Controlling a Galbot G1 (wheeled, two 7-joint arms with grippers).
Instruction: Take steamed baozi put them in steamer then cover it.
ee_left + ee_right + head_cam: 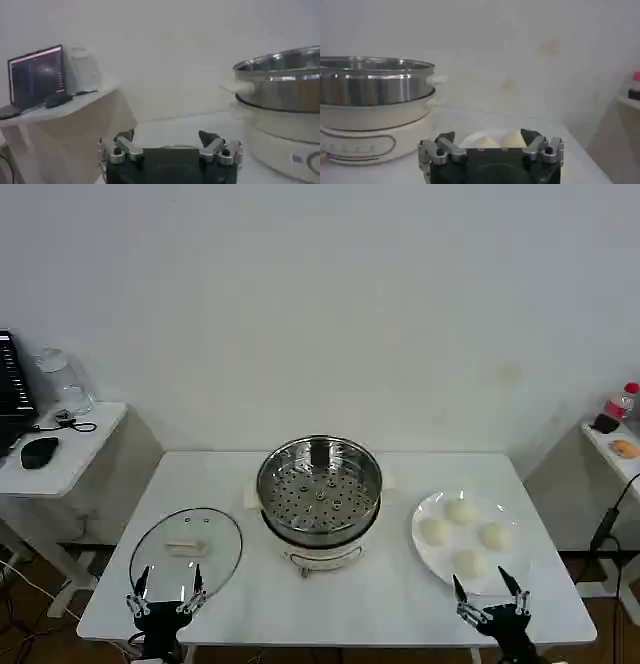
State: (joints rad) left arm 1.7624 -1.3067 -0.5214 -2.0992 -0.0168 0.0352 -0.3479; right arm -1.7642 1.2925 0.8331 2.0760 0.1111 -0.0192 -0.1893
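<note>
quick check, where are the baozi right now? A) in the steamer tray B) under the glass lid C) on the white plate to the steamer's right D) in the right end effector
C: all four steamed baozi sit on the white plate, the steamer tray is bare, and the cover lies flat on the table to its left.

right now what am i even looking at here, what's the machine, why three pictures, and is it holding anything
A two-armed robot at a white table. The wide picture comes from its head; the other two from cameras on its wrists. The left gripper sits by the glass lid, the right gripper by the plate of four buns. Both are open and hold nothing. Between them stands the metal steamer, uncovered, no buns inside.
</note>
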